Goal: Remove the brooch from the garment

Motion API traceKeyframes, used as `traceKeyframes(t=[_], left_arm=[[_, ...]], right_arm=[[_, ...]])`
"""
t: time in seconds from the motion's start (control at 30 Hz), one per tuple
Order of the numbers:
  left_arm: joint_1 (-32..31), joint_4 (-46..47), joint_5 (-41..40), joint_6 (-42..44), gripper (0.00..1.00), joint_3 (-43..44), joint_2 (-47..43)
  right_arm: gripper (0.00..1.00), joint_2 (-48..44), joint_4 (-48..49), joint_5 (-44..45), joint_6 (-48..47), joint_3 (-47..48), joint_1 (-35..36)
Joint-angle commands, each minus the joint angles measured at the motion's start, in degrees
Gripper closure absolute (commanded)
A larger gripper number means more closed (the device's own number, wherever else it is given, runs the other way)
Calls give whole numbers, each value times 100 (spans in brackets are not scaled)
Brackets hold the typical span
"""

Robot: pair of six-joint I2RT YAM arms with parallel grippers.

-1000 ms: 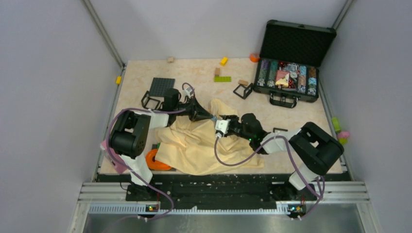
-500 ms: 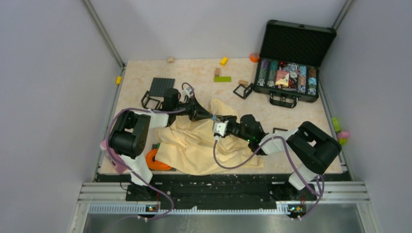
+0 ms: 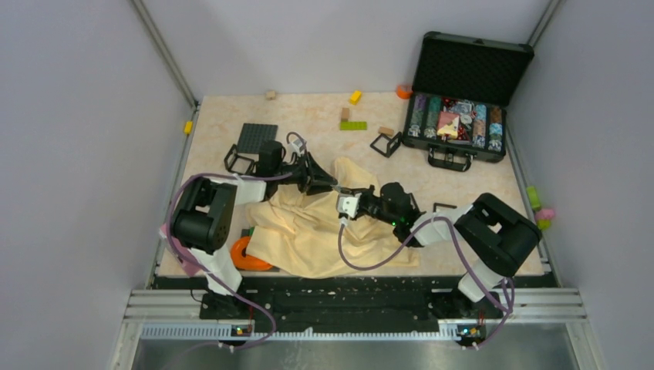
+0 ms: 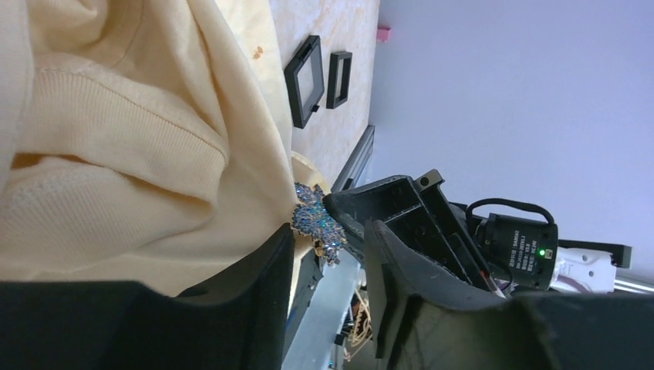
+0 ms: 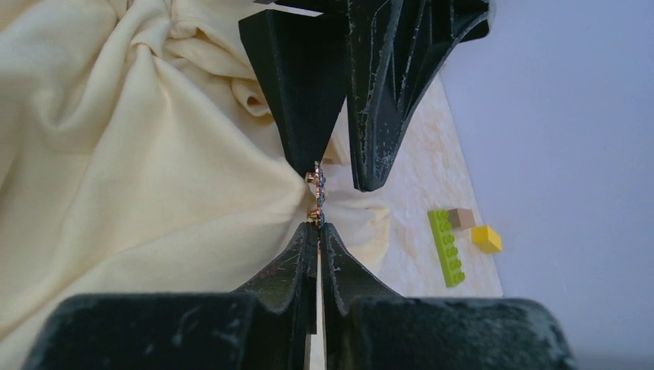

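Note:
The brooch, a small sparkly blue piece with a gold edge, is held in the air above the cream garment. In the right wrist view the brooch is seen edge-on. My right gripper is shut on its lower edge, jaws pressed together. My left gripper is open, one finger in the air just beside the brooch, the other clear of it. In the top view the left gripper and the right gripper meet tip to tip over the garment's upper fold.
An open black case of chips stands at the back right. A black baseplate and black square frames lie behind the garment, with a green brick, a yellow brick and wooden blocks. An orange ring shows under the garment's left edge.
Both grippers have shifted slightly left together. The right gripper has closed on the brooch's edge. The garment fold has not moved.

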Motion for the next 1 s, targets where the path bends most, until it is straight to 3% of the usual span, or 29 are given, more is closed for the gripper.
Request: traceKeyframes(t=[0.0,0.2,0.37,0.4,0.53,0.67,0.83,0.97], left_arm=[[151,-478,-336,686,52,-39,-663],[361,-1634,-975,1779,46,-48,-1465],[283,-2289,-1735,2956,47,-155,-2072],[204,-2292,-2235,3121,47,-251,-2262],[-247,-1256,-2986,3516,47,-1066,-3023],[-269,-353,-2709,3725,49,-1515,-3171],[-315,922,-2373,4104,52,-2112,-3270],[-667,718,-3216,4877,49,-2254,-3519]], right_arm=[[100,-178,123,-349,375,154,96],[100,-245,-121,-250,860,309,41],[100,-393,-1168,-243,1279,813,34],[100,-418,-1457,-221,1425,951,34],[100,-464,-2792,-507,1537,1573,15],[100,-547,-4174,-765,1398,2169,-13],[100,-657,-5079,-501,1321,2619,-19],[100,-642,-5776,-384,1377,2980,-19]])
